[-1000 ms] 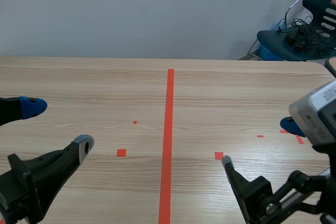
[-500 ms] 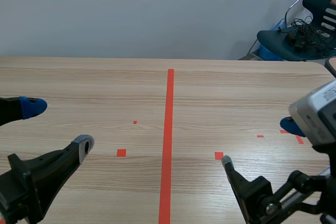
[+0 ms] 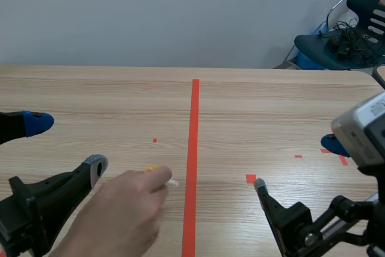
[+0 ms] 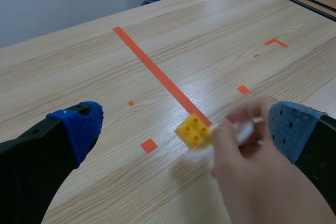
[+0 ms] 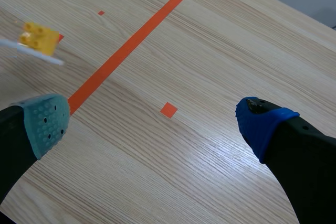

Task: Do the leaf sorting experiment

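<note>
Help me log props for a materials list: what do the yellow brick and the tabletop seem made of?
Yellow brick: probably moulded plastic, smooth and slightly glossy, with round studs on top like a toy building block.
Tabletop: pale wood-grain surface with a soft sheen; laminate or veneer, cannot tell which.

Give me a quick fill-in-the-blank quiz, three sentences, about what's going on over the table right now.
1. The studded brick held in the person's hand is ____ in colour.
2. The left end effector and the right end effector both stand ____, holding nothing.
3. The hand holds the brick on the ____ arm's side of the long tape line.

Missing words: yellow; open; left.
</note>
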Motion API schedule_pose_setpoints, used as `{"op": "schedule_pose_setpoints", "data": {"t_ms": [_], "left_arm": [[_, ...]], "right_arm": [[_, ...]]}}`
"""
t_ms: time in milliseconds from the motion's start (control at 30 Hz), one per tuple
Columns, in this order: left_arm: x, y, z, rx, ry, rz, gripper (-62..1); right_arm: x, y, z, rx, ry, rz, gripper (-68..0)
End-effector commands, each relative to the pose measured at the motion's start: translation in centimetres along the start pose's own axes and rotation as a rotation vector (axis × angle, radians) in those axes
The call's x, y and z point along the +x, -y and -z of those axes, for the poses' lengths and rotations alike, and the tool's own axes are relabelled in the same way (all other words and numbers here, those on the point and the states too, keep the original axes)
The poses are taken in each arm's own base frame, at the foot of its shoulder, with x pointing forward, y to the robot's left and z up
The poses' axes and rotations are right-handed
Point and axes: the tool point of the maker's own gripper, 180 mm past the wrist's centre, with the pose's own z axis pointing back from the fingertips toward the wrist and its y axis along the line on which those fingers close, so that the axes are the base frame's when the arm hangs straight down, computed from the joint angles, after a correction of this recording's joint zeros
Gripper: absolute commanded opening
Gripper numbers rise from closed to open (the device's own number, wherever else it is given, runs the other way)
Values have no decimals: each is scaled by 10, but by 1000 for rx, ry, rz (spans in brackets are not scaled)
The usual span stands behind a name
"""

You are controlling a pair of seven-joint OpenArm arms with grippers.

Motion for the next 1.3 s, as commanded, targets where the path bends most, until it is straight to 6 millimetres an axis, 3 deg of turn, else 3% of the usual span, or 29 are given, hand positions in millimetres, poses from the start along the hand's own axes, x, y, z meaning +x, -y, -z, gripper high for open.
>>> {"op": "schedule_pose_setpoints", "data": {"t_ms": [0, 833, 1133, 1267], "left_arm": [[6, -1, 1, 3, 24, 0, 14], [7, -2, 2, 3, 24, 4, 14], [-12, -4, 14, -13, -66, 7, 14], [-33, -6, 26, -37, -107, 28, 14]], "right_arm": [[16, 3, 1, -2, 47, -14, 4], [15, 3, 1, -2, 46, -34, 4], [17, 2, 1, -3, 55, -69, 4], [17, 2, 1, -2, 54, -68, 4]]}}
